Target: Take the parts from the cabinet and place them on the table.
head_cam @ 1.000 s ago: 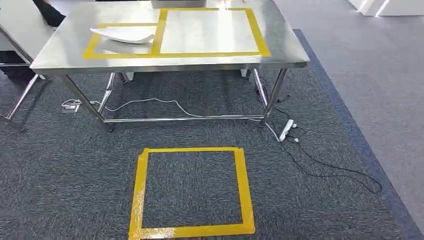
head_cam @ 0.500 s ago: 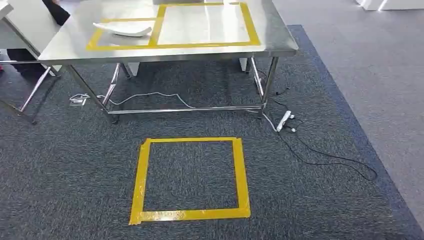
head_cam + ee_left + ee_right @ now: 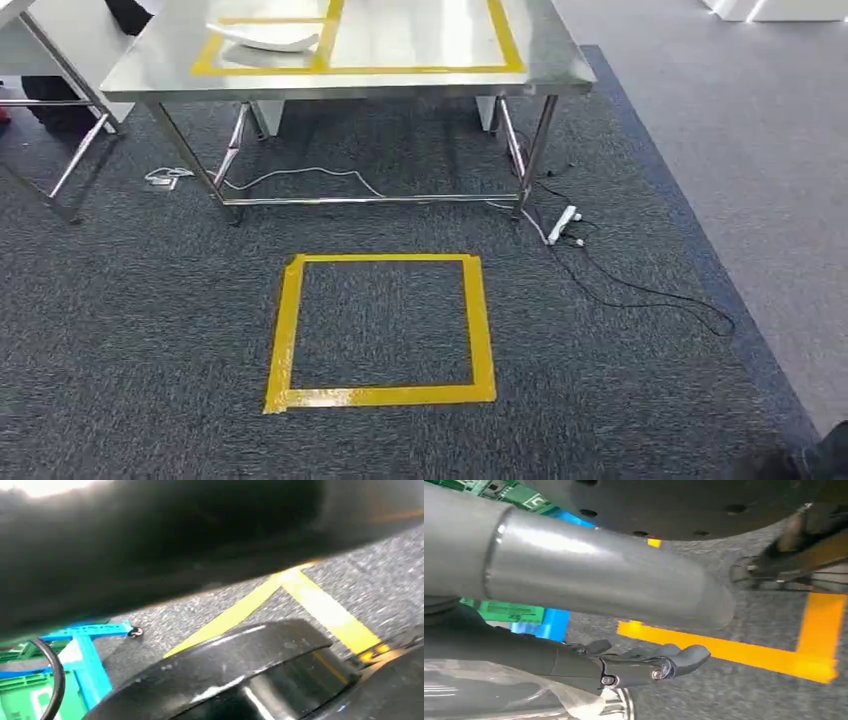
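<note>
Steel-topped table (image 3: 560,75) stands ahead of the robot across grey carpet, beyond a yellow tape square (image 3: 380,330) on the floor. 1 white part (image 3: 265,38) already lies in the left taped box on the tabletop, long axis running side to side. In the right wrist view the right hand (image 3: 639,667) is empty, fingers extended. Whether the left hand is gripping anything cannot be told. The table lies straight forward of the right hand.

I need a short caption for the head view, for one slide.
Steel table with a white part in its taped zone, and a yellow tape square on the grey carpet before it.
</note>
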Available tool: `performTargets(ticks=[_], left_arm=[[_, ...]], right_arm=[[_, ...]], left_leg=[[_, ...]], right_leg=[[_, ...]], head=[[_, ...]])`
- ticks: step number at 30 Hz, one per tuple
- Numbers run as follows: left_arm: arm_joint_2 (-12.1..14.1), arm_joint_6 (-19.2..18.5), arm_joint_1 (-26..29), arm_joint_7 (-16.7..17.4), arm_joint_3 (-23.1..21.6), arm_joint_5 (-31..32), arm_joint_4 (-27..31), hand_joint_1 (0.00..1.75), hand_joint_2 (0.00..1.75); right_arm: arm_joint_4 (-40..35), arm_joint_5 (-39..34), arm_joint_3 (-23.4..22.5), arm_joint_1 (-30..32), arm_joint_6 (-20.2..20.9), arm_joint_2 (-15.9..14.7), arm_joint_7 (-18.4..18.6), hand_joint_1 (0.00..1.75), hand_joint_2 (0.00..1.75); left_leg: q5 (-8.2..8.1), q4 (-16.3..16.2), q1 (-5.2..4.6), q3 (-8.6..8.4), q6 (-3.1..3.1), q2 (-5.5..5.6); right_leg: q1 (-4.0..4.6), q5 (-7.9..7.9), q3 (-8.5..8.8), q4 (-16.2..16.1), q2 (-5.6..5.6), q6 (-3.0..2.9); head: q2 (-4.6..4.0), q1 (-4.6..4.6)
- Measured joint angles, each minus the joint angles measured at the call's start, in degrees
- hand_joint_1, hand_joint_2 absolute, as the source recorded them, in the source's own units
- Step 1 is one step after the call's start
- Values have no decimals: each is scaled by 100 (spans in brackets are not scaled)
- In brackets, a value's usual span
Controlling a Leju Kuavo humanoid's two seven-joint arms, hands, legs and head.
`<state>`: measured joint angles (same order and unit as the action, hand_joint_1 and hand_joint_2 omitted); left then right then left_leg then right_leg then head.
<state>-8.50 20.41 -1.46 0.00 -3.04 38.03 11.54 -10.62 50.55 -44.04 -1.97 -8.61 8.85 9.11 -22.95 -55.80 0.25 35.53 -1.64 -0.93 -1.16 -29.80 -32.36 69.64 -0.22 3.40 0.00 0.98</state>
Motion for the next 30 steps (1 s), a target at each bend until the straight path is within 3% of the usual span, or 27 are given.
performTargets(ticks=[1, 2, 3, 5, 7, 9, 10, 11, 12, 13, 14, 16, 17, 18, 21, 22, 23, 24, 26, 27, 28, 29, 30], left_arm=[[0, 0, -9, 0, 0, 0, 0, 0, 0], [0, 0, -14, 2, 0, -7, 0, 0, 0], [-9, 0, -18, 4, 0, -15, 0, 0, 0], [-2, -2, -29, 22, 2, -63, 0, 0, 0], [-2, -22, 0, 105, 2, -72, -11, 0, 0], [-2, -76, 17, 227, 4, -74, -13, 0, 0], [-2, -125, 15, 245, 4, -85, -13, 0, 0], [4, -182, 9, 260, 9, -105, -15, 0, 0], [9, -227, 6, 284, 13, -127, -17, 0, 0], [11, -245, 6, 295, 13, -131, -17, 0, 0], [11, -262, 8, 299, 13, -129, -17, 0, 0], [17, -267, 6, 299, 13, -114, -17, 0, 0], [24, -264, 2, 291, 13, -92, -17, 0, 0], [28, -258, -9, 291, 13, -81, -17, 0, 0], [33, -254, -14, 291, 13, -74, -20, 0, 0], [35, -258, -19, 291, 13, -74, -20, 0, 0], [42, -262, -12, 291, 13, -72, -20, 0, 0], [44, -269, -10, 289, 13, -72, -20, 0, 0], [52, -280, -8, 289, 13, -66, -20, 0, 0], [66, -282, -8, 291, 13, -66, -24, 0, 0], [77, -284, -8, 302, 13, -66, -24, 0, 0], [83, -284, -8, 310, 13, -63, -26, 0, 0], [87, -284, -7, 310, 13, -55, -26, 0, 0]], right_arm=[[0, 2, 0, -11, 0, 0, -2, 0, 0], [0, 2, 0, -31, 0, 2, -9, 0, 0], [-2, 4, 0, -44, 0, 2, -22, 0, 0], [-2, 4, 0, -45, 9, 2, -33, 0, 0], [0, 11, -2, -24, 7, 0, -33, 0, 0], [-2, 39, -7, -16, 9, 0, -35, 0, 0], [-2, 48, -7, -13, 13, 0, -35, 0, 0], [0, 61, -7, -8, 18, 2, -39, 0, 0], [0, 72, -7, -3, 28, 2, -42, 0, 0], [0, 72, -7, 2, 28, 2, -42, 0, 0], [0, 74, -7, 4, 28, 0, -42, 0, 0], [0, 77, -7, 0, 28, 0, -42, 0, 0], [0, 77, -7, 0, 28, 2, -44, 0, 0], [0, 77, -7, -3, 33, 7, -48, 0, 0], [0, 74, -7, -11, 39, 7, -61, 0, 0], [-2, 72, -7, -9, 46, 7, -79, 0, 0], [0, 70, -7, -5, 46, 7, -87, 0, 0], [0, 68, -7, -2, 55, 7, -101, 0, 0], [0, 59, -9, 0, 59, 7, -125, 0, 0], [0, 57, -9, 8, 59, 4, -140, 0, 0], [0, 57, -9, 13, 61, 7, -149, 0, 0], [0, 59, -9, 24, 66, 7, -160, 0, 0], [0, 63, -11, 25, 77, 5, -168, 0, 0]], left_leg=[[63, -40, 10, 67, 35, 6], [104, -93, -18, 127, 76, 17], [156, -141, -15, 163, 109, 17], [278, -90, 2, 185, 198, 10], [294, -95, 47, 216, 270, 22], [-421, -534, 46, 332, 308, 32], [-741, -893, 45, 400, 327, 38], [-1060, -1503, 45, 505, 344, 39], [-1091, -1832, 45, 532, 345, 39], [-966, -1925, 44, 471, 334, 41], [-754, -1736, 41, 263, 302, 43], [-490, -775, 13, -397, 201, 49], [-508, -299, -13, -712, 137, 65], [-581, -75, -21, -835, 99, 62], [-602, 5, -49, -794, 54, 61], [-578, 115, 10, -821, 33, 51], [-542, 143, 14, -801, -5, 35], [-526, 141, 18, -759, -30, 37], [-491, 105, 1, -672, -52, 29], [-479, 85, -7, -633, -49, 23], [-471, 66, -11, -607, -47, 21], [-464, 42, -15, -584, -38, 21], [-460, 17, -15, -569, -29, 21]], right_leg=[[-25, -9, 396, -502, 2, 16], [-33, -242, 910, -1160, 2, 16], [-14, -440, 1168, -1630, 29, -42], [16, -485, 1030, -1591, 33, -177], [-1, -364, 940, -1587, -14, -330], [7, -252, 828, -1585, -25, -386], [13, -203, 766, -1581, -27, -394], [27, -126, 669, -1573, -36, -405], [39, -77, 602, -1563, -38, -403], [50, -36, 534, -1550, -41, -398], [65, 0, 504, -1518, -43, -388], [88, 45, 421, -1466, -34, -373], [90, 55, 394, -1453, -35, -361], [116, 72, 344, -1434, -37, -331], [100, 151, 304, -1425, -55, -224], [126, 132, 263, -1407, -62, -201], [108, -2, 173, -1295, -34, -172], [103, -232, 34, -987, -14, -155], [85, -694, -413, 23, -1, -112], [85, -777, -557, 353, -2, -100], [85, -751, -580, 425, -1, -98], [83, -557, -434, 200, -2, -102], [80, -299, -156, -286, -2, -107]], head=[[0, 2], [2, 24], [4, 31], [0, 13], [0, 11], [0, -20], [-2, -28], [0, -53], [0, -59], [-2, -61], [0, -66], [0, -63], [0, -63], [0, -53], [0, -66], [2, -65], [-2, -46], [2, -2], [0, 33], [0, 28], [0, 35], [0, 35], [0, 35]])
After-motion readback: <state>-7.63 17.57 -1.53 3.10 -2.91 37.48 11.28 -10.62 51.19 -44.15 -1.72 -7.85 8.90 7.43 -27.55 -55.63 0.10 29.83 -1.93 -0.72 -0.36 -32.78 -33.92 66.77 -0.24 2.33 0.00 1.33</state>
